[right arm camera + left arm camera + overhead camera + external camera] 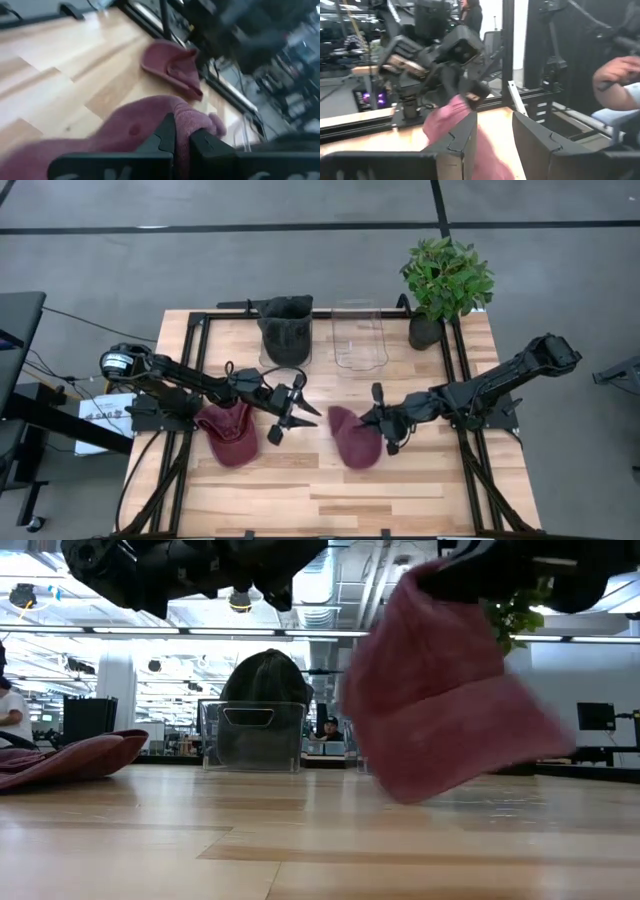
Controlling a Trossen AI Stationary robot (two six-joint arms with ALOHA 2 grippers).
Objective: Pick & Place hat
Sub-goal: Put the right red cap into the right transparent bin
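Two maroon hats are in view. One hat [228,435] lies flat on the table under my left arm; it also shows in the low view [70,755] and the right wrist view [172,67]. The other hat [355,438] is in my right gripper [378,420], which is shut on it near the table's middle. My left gripper [295,415] is open and hovers between the two hats, pointing toward the right one [450,120], with its fingers [465,140] apart and touching nothing. My right gripper pinches a bunched fold of the hat's crown [192,117] between its two fingers, close to the top button [134,130]. The fingers come from the table's right, slanting down. The hat [440,690] hangs tilted below them; I cannot tell whether its lowest edge [420,795] touches the table.
A clear bin holding a dark hat [285,330] and a second clear bin [358,335] stand at the far side of the table. A potted plant [445,280] is at the far right corner. Black frame rails [195,380] run along both sides. A person's hand [615,70] shows beyond the table.
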